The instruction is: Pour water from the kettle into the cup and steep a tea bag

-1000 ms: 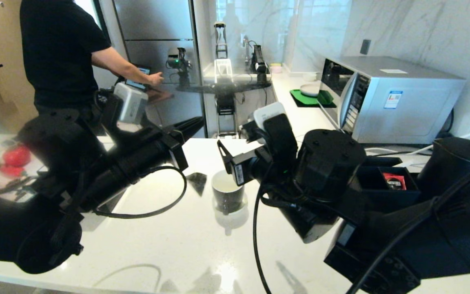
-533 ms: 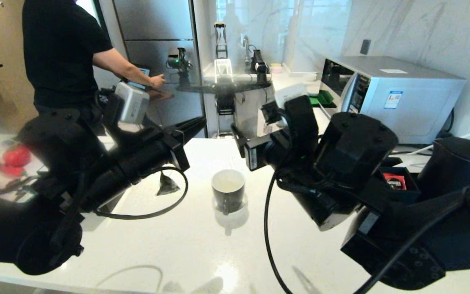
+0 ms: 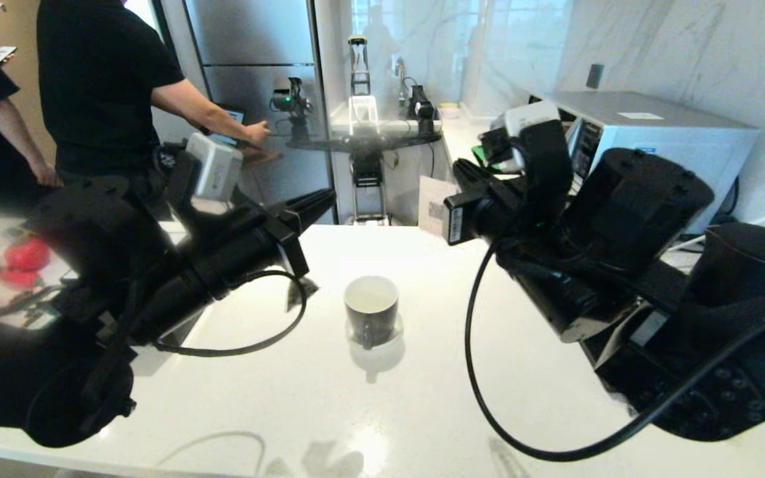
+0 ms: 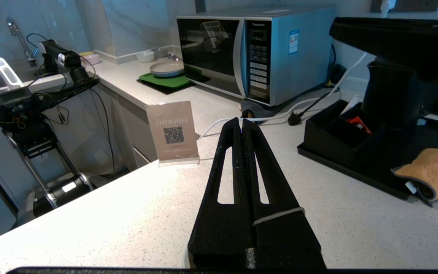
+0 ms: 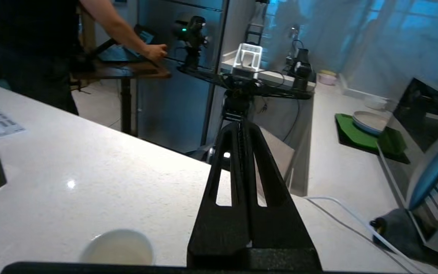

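Hovering right gripper (image 5: 242, 127) above counter, jaws pressed together, empty; left gripper (image 4: 241, 123) holding tea bag by its string; cup (image 3: 371, 309) stands between arms; kettle (image 3: 741, 265) far right; your cable could snag cup

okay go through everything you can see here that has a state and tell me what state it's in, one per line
cup: upright on the counter, held by nothing
left gripper: fingers shut, holding a tea bag by its string
right gripper: fingers shut, holding nothing
kettle: upright on the black tray, lid on
microwave: door shut
orange cloth: crumpled on the tray's edge
plug: lying loose on the counter, unplugged
WiFi sign: standing upright
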{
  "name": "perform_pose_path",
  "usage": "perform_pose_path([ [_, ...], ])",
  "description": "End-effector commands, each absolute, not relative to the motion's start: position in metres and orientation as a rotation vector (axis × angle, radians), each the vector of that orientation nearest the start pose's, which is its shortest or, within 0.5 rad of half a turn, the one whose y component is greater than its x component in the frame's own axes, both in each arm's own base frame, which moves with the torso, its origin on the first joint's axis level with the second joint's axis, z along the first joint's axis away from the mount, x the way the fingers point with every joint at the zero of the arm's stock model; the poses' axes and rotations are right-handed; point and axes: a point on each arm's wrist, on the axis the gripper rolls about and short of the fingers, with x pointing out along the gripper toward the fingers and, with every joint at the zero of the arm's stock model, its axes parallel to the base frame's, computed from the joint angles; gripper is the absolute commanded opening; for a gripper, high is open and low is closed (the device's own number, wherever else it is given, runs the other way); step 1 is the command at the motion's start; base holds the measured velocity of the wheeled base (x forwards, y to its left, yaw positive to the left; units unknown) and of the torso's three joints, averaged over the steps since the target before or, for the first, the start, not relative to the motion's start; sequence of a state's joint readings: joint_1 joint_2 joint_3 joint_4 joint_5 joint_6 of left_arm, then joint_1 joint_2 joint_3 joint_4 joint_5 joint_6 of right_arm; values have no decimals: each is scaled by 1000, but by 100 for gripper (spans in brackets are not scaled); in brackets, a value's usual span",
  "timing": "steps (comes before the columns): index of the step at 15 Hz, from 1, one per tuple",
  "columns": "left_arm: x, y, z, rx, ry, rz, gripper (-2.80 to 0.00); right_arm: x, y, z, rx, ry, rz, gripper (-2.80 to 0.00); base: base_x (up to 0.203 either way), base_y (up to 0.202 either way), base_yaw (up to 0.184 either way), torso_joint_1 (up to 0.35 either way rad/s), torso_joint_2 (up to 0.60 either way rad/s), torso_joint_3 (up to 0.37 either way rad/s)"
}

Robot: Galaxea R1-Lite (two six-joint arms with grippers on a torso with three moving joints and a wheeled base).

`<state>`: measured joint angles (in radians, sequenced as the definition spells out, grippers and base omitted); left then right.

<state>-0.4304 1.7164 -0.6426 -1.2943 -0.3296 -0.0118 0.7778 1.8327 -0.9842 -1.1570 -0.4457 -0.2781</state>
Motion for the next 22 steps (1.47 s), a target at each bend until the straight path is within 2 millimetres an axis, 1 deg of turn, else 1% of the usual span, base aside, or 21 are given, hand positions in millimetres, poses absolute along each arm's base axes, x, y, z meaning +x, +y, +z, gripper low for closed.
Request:
perform_pose_path([
  [1,262,-129,203,-24,-234,-762,-280,256,210,245,-100,-306,224,-280,0,0,0,0,0,0],
  [6,260,-128,205,-24,-239,-762,-280,262,143,250,-148,-305,37,-280,0,0,0,0,0,0],
  [8,260,-128,206,-24,-242,-762,-280,255,117,252,-160,-305,-31,-280,0,0,0,0,0,0],
  [14,259,-128,209,-26,-254,-758,-280,224,45,257,-184,-313,-257,-280,0,0,0,0,0,0],
  [16,258,-127,210,-25,-254,-758,-280,210,24,259,-191,-324,-340,-280,0,0,0,0,0,0],
  [18,257,-127,211,-26,-258,-758,-280,192,9,258,-198,-329,-401,-280,0,0,0,0,0,0],
  [20,256,-127,211,-26,-259,-758,-280,170,0,250,-207,-319,-440,-280,0,0,0,0,0,0],
  [22,257,-127,212,-26,-264,-758,-280,145,-6,238,-214,-306,-469,-280,0,0,0,0,0,0],
])
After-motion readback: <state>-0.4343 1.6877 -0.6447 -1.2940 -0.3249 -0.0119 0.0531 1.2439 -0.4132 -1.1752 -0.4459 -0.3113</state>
